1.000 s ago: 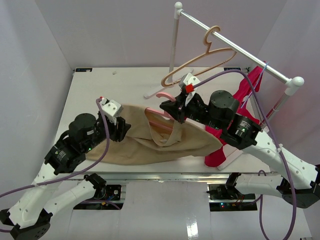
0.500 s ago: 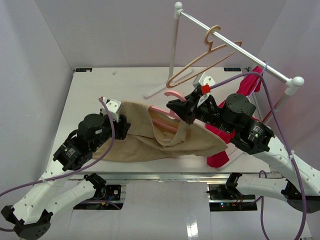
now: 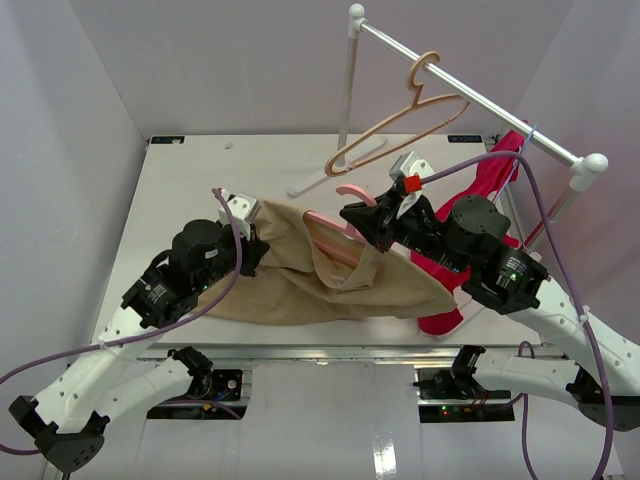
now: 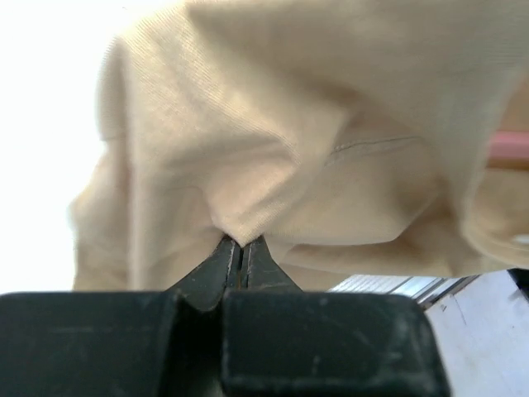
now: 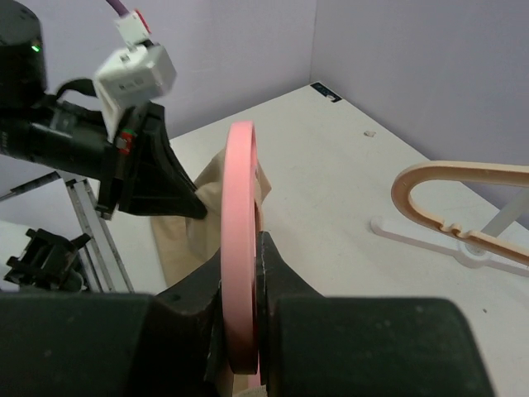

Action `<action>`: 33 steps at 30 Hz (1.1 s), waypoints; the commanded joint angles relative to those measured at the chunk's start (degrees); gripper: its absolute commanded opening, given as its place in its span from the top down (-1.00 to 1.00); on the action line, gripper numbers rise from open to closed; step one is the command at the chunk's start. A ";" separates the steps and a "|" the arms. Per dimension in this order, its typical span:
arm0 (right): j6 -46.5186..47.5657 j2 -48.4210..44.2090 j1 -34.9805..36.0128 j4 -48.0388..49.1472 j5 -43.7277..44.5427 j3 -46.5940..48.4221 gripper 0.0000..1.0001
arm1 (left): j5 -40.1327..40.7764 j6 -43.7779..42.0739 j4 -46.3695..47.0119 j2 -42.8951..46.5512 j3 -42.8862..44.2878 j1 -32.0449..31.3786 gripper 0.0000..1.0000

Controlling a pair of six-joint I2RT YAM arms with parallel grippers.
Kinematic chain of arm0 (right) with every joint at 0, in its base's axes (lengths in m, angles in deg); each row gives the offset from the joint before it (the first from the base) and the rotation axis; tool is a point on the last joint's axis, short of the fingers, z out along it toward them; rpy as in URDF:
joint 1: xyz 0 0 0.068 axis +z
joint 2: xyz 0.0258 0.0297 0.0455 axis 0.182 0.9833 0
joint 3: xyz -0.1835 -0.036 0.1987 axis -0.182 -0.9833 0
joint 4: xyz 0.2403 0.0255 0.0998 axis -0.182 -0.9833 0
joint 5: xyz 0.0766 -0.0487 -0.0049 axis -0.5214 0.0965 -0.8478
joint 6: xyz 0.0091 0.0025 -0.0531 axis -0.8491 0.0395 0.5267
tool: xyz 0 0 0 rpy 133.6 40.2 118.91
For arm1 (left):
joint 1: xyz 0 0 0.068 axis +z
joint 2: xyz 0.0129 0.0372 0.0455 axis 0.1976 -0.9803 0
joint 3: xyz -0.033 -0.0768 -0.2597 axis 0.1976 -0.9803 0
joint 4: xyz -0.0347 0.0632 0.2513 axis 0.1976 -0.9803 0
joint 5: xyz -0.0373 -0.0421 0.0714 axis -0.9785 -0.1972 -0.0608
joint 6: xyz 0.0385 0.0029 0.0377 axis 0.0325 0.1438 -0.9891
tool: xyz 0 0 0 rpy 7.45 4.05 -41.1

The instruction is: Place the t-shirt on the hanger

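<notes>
1. Looking down from above, the shirt [image 3: 300, 290] lies across the lower centre of the table [image 3: 200, 170], with one opening raised at mid-frame. The left gripper [image 3: 256, 246] bites the shirt's left edge. The right gripper [image 3: 362, 222], at centre, holds the hanger [image 3: 350, 191]: the hook curls up beside it, and one arm slants left into the raised opening. A tan hanger [image 3: 400, 125] hangs on the rack [image 3: 470, 95] at upper right. Red cloth [image 3: 440, 320] lies at lower right.
2. Left wrist view: the jaws are pressed together on a small fold of shirt at lower centre. Cloth fills the frame, and a pink strip of hanger shows at the right edge.
3. Right wrist view: the jaws pinch the hanger, seen edge-on as an upright pink band at centre. The shirt lies beyond at lower left, with the left gripper's dark fingers on it.
4. The step in hand looks like threading the hanger into the shirt. How deep the arm sits cannot be told.
5. The next move likely calls for the left gripper to keep the cloth taut and open. The right would then push the hanger further in until a shoulder seats.
</notes>
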 commanded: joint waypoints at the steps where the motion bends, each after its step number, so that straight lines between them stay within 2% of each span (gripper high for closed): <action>1: 3.00 -1.71 -0.08 3.17 3.20 -4.59 0.84 | 3.66 1.81 -1.09 1.04 8.56 0.02 1.00; 7: 3.87 0.81 -0.25 0.06 0.12 -4.53 0.85 | 8.07 1.01 -2.65 -1.62 14.98 0.02 1.00; 14: 4.46 4.68 -0.25 -2.80 -5.53 0.25 0.84 | 12.69 -0.80 -4.19 -6.49 20.29 0.02 1.00; 20: 4.61 3.73 -0.32 -1.24 -9.94 4.51 0.84 | 18.83 -2.13 -5.57 -9.10 20.87 0.02 1.00; 23: 5.82 5.03 -0.34 -1.60 -10.32 8.74 0.84 | 20.82 -2.91 -6.36 -11.08 22.77 0.39 0.78; 27: 7.72 7.65 -0.47 -0.84 -4.63 14.09 0.85 | 21.27 -4.79 -7.58 -13.99 27.39 1.58 0.16; 33: 7.86 16.78 -1.48 -5.32 -0.08 29.80 0.85 | 20.86 -7.14 -11.65 -20.74 41.93 2.66 -0.01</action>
